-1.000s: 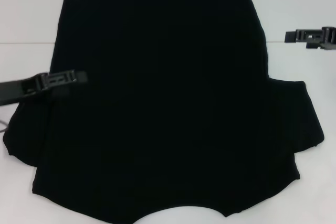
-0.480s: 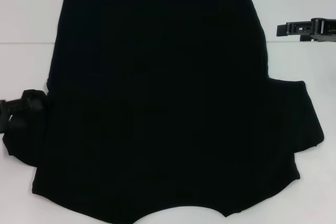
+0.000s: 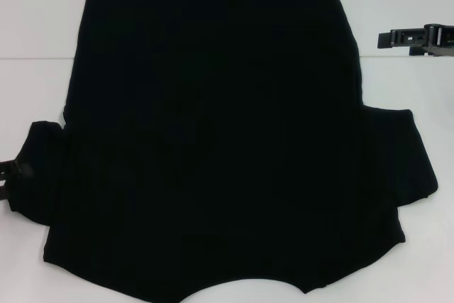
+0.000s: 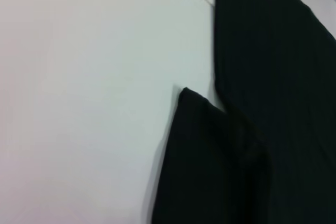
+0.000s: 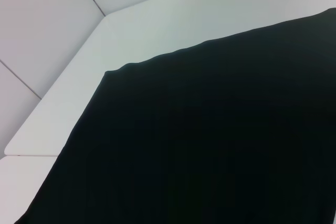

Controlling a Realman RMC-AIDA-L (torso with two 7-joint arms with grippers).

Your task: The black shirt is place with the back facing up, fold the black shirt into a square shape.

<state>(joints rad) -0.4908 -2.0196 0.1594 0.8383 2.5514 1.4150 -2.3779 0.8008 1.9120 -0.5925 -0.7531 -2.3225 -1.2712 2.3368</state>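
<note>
Left gripper (image 3: 10,169) touches black shirt's (image 3: 220,133) left sleeve edge.

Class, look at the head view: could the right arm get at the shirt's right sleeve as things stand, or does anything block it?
Probably yes. The right gripper hangs over bare table beside the black shirt, farther from the robot than the right sleeve, with nothing between them.

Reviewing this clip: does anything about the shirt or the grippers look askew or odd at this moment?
No: the large soft black cloth T-shirt lies flat on the white table, and its left sleeve looks about as flat as the right. The left gripper is at that sleeve's edge; the right gripper hangs apart over the table.
</note>
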